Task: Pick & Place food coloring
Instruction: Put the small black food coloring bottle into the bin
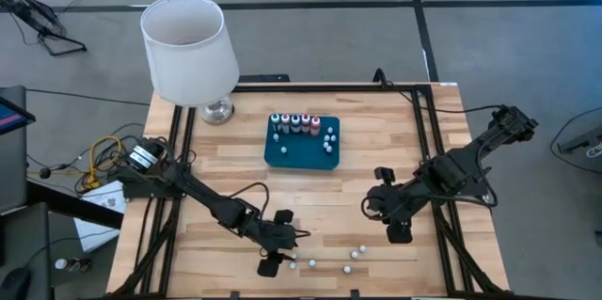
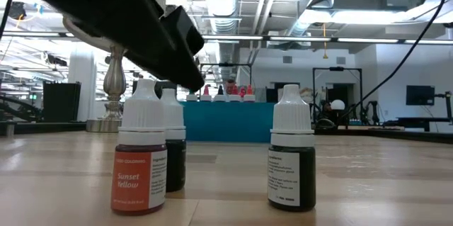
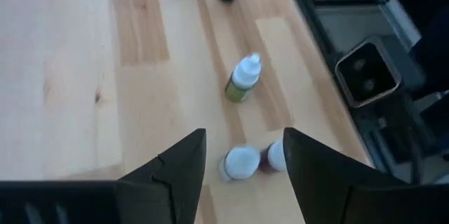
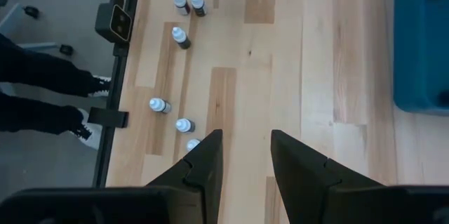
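Observation:
Loose food coloring bottles stand near the table's front edge: an orange "Sunset Yellow" one [image 2: 139,162], a dark one [image 2: 172,148] behind it and a dark green one [image 2: 292,159]. My left gripper [image 3: 244,136] hangs open just above two white-capped bottles [image 3: 242,162] [image 3: 275,157], which show between its fingertips, apart from them. A third bottle [image 3: 242,80] stands beyond. More bottles stand in a row [image 1: 294,123] along the far edge of the teal tray [image 1: 301,154]. My right gripper [image 4: 245,136] is open, raised over the table's right half, holding nothing.
A white lampshade on a silver lamp base [image 1: 188,51] stands at the far left corner. Black frame rails [image 1: 428,121] run along the table's sides. Bare wood lies between the tray and the loose bottles [image 1: 353,260].

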`<state>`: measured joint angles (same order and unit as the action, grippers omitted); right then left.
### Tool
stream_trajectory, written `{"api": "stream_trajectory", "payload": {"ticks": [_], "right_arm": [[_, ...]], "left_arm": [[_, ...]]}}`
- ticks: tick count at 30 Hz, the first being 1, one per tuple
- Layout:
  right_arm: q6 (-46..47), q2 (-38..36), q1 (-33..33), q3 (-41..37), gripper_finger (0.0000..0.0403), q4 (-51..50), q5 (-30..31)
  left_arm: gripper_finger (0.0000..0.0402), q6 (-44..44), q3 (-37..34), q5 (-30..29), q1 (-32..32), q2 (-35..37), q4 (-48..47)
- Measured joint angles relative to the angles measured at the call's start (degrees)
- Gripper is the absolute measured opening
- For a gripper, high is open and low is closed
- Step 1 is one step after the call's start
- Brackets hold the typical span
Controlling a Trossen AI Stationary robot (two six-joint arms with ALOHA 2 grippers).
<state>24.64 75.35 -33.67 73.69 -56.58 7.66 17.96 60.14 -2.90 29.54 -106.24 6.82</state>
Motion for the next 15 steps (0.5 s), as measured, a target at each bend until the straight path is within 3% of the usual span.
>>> {"api": "stream_trajectory", "payload": {"ticks": [15], "right_arm": [[0.4,0.0,0.0,0.0,0.0111,-0.4,1.7]], "left_arm": [[0.0182,-1.3,0.0,0.7,0.1,-2.2,0.3]]}}
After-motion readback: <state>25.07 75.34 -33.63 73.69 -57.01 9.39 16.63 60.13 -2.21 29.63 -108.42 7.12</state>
